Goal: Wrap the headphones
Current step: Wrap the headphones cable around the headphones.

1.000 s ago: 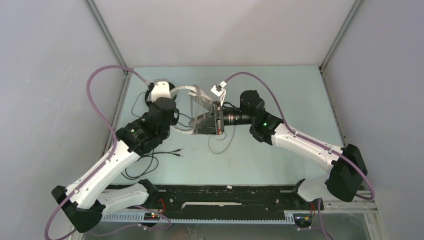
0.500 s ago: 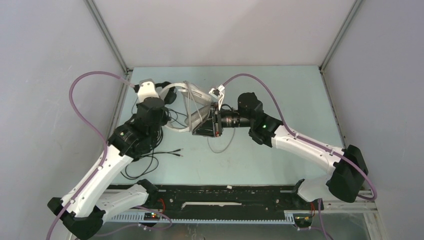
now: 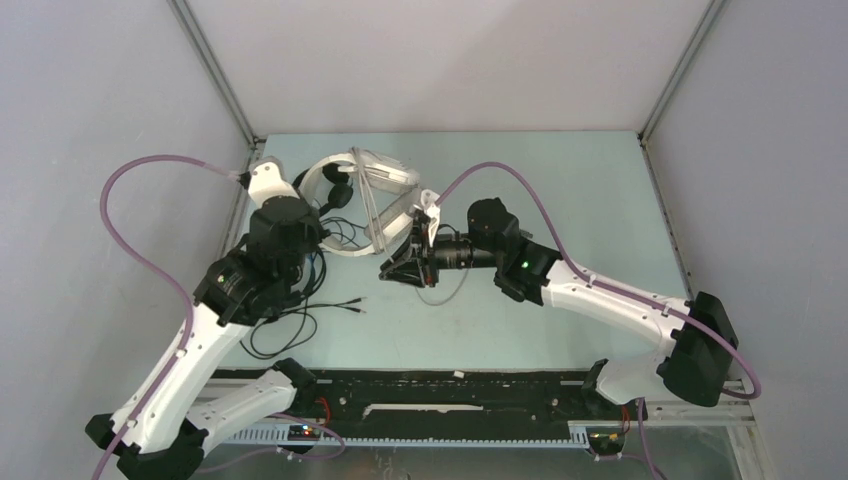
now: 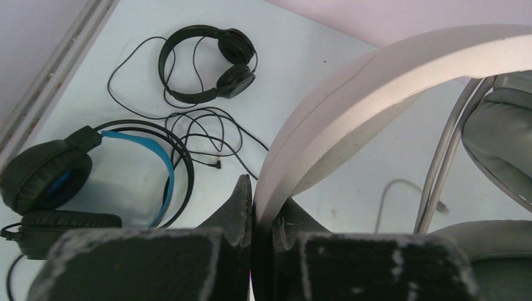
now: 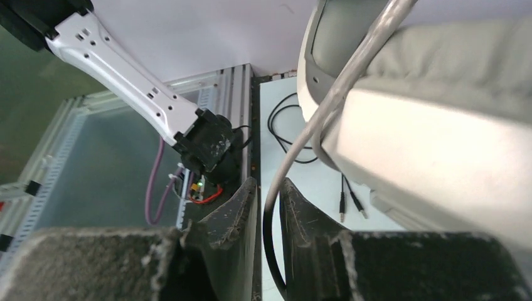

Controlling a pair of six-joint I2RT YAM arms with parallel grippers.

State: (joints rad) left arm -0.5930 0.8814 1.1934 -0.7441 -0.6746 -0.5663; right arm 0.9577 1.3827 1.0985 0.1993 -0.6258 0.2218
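**Top view:** the white headset [image 3: 352, 158] is held up over the far left of the desk [image 3: 580, 200], its band arched and nothing of it resting flat.

**Left wrist view:** the left gripper [image 4: 262, 207] is pressed together on the headband [image 4: 376, 81], pinching its stiff plastic edge; the slim black headset [image 4: 207, 63] and the blue-lined black headset [image 4: 56, 175] lie on the desk below, their cables loose and mingled.

**Right wrist view:** the pale cable [image 5: 295, 157] runs between the jaws of the right gripper [image 5: 268, 207], which stand narrowly apart; whether they nip it cannot be told.

**Handling, by judgement:** the headset looks light; the band is rigid and smooth, so it gives a sound hold; the cushions are soft; the cable is limp and likely slippery, best taken close to the ear cup [image 5: 439, 125] and kept lightly taut.
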